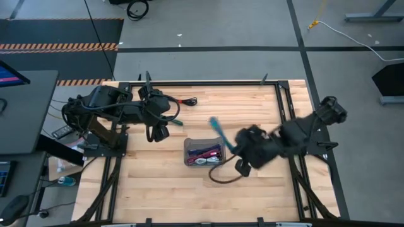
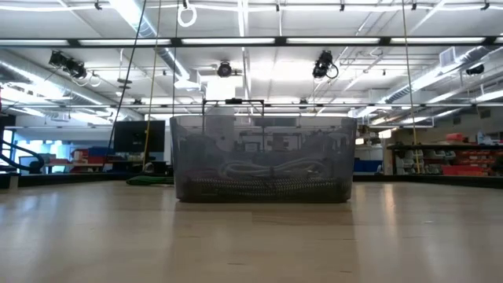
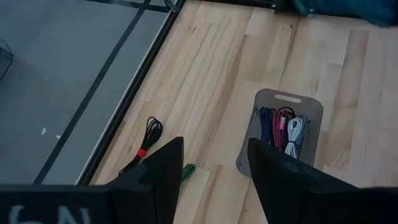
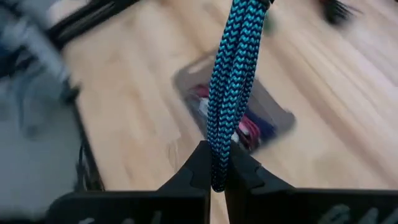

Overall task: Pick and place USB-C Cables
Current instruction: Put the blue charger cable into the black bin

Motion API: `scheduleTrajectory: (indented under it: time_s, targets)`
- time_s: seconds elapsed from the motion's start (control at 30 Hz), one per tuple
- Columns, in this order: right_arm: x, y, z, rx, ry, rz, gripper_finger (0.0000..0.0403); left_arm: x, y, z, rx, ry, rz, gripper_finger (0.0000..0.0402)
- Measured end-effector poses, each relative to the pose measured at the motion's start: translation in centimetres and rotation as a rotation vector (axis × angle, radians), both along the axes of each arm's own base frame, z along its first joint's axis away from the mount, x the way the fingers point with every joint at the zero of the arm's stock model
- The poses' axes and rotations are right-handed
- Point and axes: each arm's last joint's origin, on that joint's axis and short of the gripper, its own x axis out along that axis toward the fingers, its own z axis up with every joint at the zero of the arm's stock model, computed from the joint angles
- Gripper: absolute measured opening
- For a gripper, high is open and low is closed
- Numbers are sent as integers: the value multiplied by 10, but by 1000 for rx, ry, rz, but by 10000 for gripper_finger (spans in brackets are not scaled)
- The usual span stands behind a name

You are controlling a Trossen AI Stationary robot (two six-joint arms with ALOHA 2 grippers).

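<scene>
We see the translucent grey tray [image 1: 203, 151] near the middle of the wooden surface [image 1: 158, 195], with bare wood open on every side of it and a dark frame [image 1: 208, 82] running along the surface's edges. The right gripper [image 4: 217, 177] hangs just beside the tray's right end, above the surface, its jaws clamped together on one teal braided USB-C cable [image 4: 233, 81], which reaches from the jaws over the tray in the right wrist view. In the high view the cable shows as a teal streak [image 1: 221, 131] above the tray's right part.

Inside the tray we count about four coiled cables [image 3: 283, 127]: purple, maroon, grey and white, though they overlap and the count is not sure. A brown cord loop [image 1: 221, 176] hangs from the right gripper just beside the tray's near right corner.

The left gripper [image 3: 214, 180] waits at the surface's far left, jaws apart and empty. Below it, near the far edge, lie two more cables: one black cable with a red band [image 3: 148, 138] and one green cable [image 3: 188, 170], partly hidden by a finger.
</scene>
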Motion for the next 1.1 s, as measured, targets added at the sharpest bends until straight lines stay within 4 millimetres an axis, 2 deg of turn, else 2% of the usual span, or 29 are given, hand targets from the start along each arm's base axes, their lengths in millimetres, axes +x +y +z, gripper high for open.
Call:
scheduleTrajectory:
  time_s: [0.17,0.3,0.43,0.6,0.8,1.0,1.1]
  targets:
    - [30,-29,10,41,-65,383,18,0,0,0,-3,-2,3,185]
    - [43,-54,-1,99,-8,529,18,0,0,0,-16,-10,18,185]
    - [48,-80,-27,134,139,581,18,0,0,0,-17,-11,18,185]
    - [60,-102,-74,205,283,645,18,0,-1,0,-39,-7,4,185]
    - [72,-114,-119,230,339,712,18,0,-1,0,-69,-25,37,185]
    - [81,-117,-149,288,346,761,18,0,-1,0,-71,-25,38,185]
    - [83,-118,-157,287,357,779,18,0,-1,0,-70,-26,38,185]
